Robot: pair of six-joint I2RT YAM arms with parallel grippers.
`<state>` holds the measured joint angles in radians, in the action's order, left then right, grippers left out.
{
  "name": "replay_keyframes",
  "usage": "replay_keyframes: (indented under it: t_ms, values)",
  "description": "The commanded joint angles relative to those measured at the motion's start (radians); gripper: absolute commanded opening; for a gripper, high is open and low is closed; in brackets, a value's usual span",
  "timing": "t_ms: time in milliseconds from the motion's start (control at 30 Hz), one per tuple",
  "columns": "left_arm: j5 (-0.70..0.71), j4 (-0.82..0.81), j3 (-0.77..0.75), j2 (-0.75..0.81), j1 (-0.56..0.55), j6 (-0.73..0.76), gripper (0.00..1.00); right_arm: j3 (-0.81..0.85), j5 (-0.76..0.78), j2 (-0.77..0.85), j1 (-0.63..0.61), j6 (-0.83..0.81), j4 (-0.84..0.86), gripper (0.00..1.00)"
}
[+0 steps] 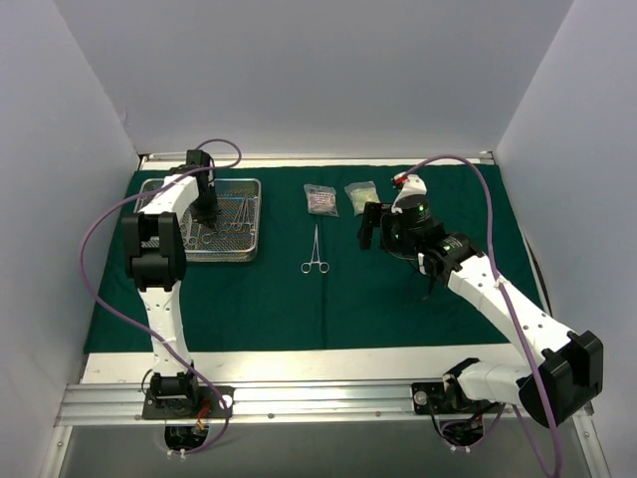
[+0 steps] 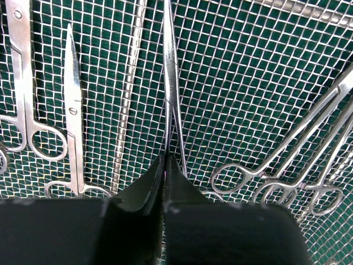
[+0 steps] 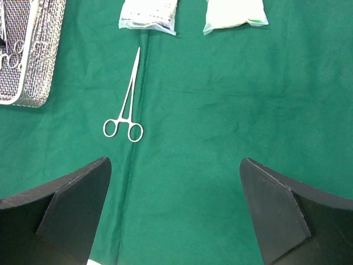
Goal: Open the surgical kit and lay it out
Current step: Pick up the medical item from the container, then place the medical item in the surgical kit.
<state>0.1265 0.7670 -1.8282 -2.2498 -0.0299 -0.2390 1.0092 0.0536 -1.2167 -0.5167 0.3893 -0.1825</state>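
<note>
1. The wire-mesh tray (image 1: 258, 224) sits on the dark green cloth (image 1: 398, 299), at the far left corner of the counter (image 1: 299, 366).
2. In the tray (seen best from the left wrist) two scissors (image 2: 73, 110) lie side by side. Next to them is a long thin ribbed piece (image 2: 128, 83), and several ring-handled clamps (image 2: 287, 160) are bunched on the other side of the mesh.
3. The left arm (image 1: 164, 249) reaches down into the tray. The left jaws are pressed together on a slender steel instrument (image 2: 170, 83), which runs straight out from their tips over the mesh.
4. One lone clamp (image 1: 316, 251) lies out on the cloth near the middle of the counter. Its tips point to the far edge and its rings to the near edge.
5. Two clear pouches lie side by side just beyond that clamp, toward the far edge (contents too small to tell): the left pouch (image 1: 320, 199) and the right pouch (image 1: 360, 192).
6. The right arm (image 1: 498, 294) holds the right jaws spread wide over bare cloth, gripping nothing. The lone clamp lies ahead of them and off toward the left edge, apart from both fingers. The pouches lie further ahead.
</note>
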Motion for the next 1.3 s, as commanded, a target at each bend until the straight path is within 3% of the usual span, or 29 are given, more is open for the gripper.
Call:
replay_keyframes:
  t_ms: [0, 800, 1067, 1267]
  values:
    - [0.01, -0.026, -0.008, -0.03, -0.001, 0.01, 0.02, 0.031, -0.003, -0.001, 0.003, -0.01, 0.021, 0.97]
    - [0.074, 0.06, -0.111, 0.251, -0.037, -0.014, 0.02, 0.035, 0.006, 0.065, 0.003, -0.017, 0.006, 0.97]
    - [0.094, 0.126, -0.077, 0.317, -0.275, -0.13, 0.02, 0.043, 0.015, 0.101, 0.003, -0.017, -0.006, 0.97]
    - [0.117, 0.163, -0.126, 0.257, -0.513, -0.255, 0.02, 0.025, 0.093, 0.144, 0.006, -0.006, -0.032, 0.98]
